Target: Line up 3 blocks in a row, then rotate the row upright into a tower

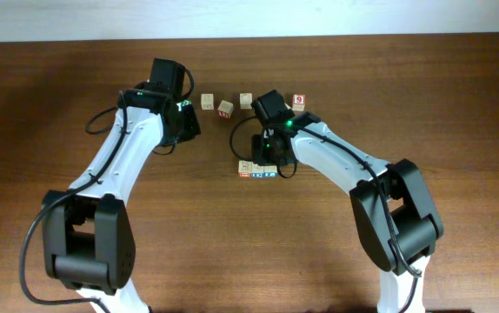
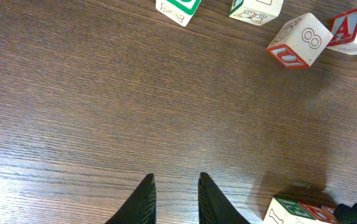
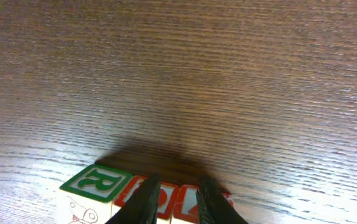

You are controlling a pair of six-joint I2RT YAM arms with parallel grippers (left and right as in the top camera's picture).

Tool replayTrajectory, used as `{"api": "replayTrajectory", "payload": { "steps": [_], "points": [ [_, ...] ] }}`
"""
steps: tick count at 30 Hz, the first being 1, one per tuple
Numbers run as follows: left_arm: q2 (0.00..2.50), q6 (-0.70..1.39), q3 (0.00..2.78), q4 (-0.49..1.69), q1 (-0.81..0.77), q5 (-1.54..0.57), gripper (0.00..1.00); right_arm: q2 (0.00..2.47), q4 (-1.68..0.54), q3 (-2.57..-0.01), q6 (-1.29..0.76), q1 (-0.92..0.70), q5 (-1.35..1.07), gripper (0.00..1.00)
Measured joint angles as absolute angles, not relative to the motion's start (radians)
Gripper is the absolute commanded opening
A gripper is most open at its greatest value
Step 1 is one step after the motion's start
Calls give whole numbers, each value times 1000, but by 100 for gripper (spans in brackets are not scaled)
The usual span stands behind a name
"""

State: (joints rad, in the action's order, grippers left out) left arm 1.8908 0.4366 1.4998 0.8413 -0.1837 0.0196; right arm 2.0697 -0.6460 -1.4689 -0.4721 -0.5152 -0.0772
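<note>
Row of blocks (image 1: 251, 170) sits directly under your right gripper (image 3: 173, 208), its long axis running left–right on the table (image 1: 76, 69), in line with the jaw gap. The jaws stand narrowly apart over the red-faced part of the row; can't tell whether they pinch a block. Left gripper (image 2: 173, 202) has a narrow gap and holds nothing, well apart up-left of the row. Judgement: right arm is nearer, so use it.
</note>
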Motion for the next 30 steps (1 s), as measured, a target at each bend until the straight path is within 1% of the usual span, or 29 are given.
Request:
{"api": "replayTrajectory", "payload": {
  "steps": [5, 7, 9, 10, 11, 12, 13, 14, 15, 16, 17, 18, 19, 20, 22, 23, 25, 27, 30],
  "points": [
    [1891, 434, 1500, 841, -184, 20, 21, 2070, -655, -1469, -472, -515, -88, 23],
    [1891, 434, 1500, 841, -184, 20, 22, 2070, -657, -1469, -472, -515, -92, 29],
    [1891, 434, 1500, 841, -184, 20, 22, 2070, -652, -1470, -473, -515, -94, 30],
    [1891, 434, 1500, 841, -184, 20, 20, 2071, -658, -1482, -473, -512, -95, 30],
    [1891, 434, 1500, 841, -184, 20, 14, 2074, -677, -1517, -472, -508, -96, 30],
    [1891, 428, 1500, 841, -184, 20, 8, 2076, -718, -1563, -472, -500, -97, 30],
    [1891, 411, 1500, 841, -184, 20, 0, 2080, -802, -1651, -465, -482, -103, 29],
    [1891, 385, 1500, 850, -184, 20, 0, 2082, -869, -1728, -455, -465, -111, 29],
    [1891, 348, 1515, 905, -184, 18, 0, 2081, -973, -1848, -431, -435, -129, 29],
    [1891, 317, 1541, 941, -184, 12, 0, 2079, -1050, -1928, -415, -416, -145, 27],
    [1891, 282, 1581, 987, -184, -5, 0, 2076, -1236, -2099, -385, -376, -181, 25],
    [1889, 215, 1646, 1027, -184, -59, 0, 2070, -1268, -2135, -368, -366, -196, 23],
    [1887, 152, 1662, 1033, -184, -88, 0, 2064, -1438, -2220, -324, -329, -226, 20],
    [1886, 116, 1673, 1058, -184, -165, 0, 2056, -1485, -2235, -300, -313, -238, 20],
    [1888, 70, 1668, 1071, -190, -228, 0, 2056, -1520, -2230, -263, -285, -253, 19],
    [1889, 51, 1651, 1056, -196, -257, 0, 2057, -1515, -2195, -249, -271, -257, 20],
    [1903, 41, 1613, 1002, -208, -278, 0, 2057, -1417, -2113, -235, -271, -269, 19],
    [1959, 54, 1582, 959, -222, -280, 0, 2063, -1259, -2012, -233, -300, -275, 19],
    [2022, 123, 1575, 902, -221, -236, 0, 2068, -1034, -1888, -270, -386, -269, 18]
  ]
}}
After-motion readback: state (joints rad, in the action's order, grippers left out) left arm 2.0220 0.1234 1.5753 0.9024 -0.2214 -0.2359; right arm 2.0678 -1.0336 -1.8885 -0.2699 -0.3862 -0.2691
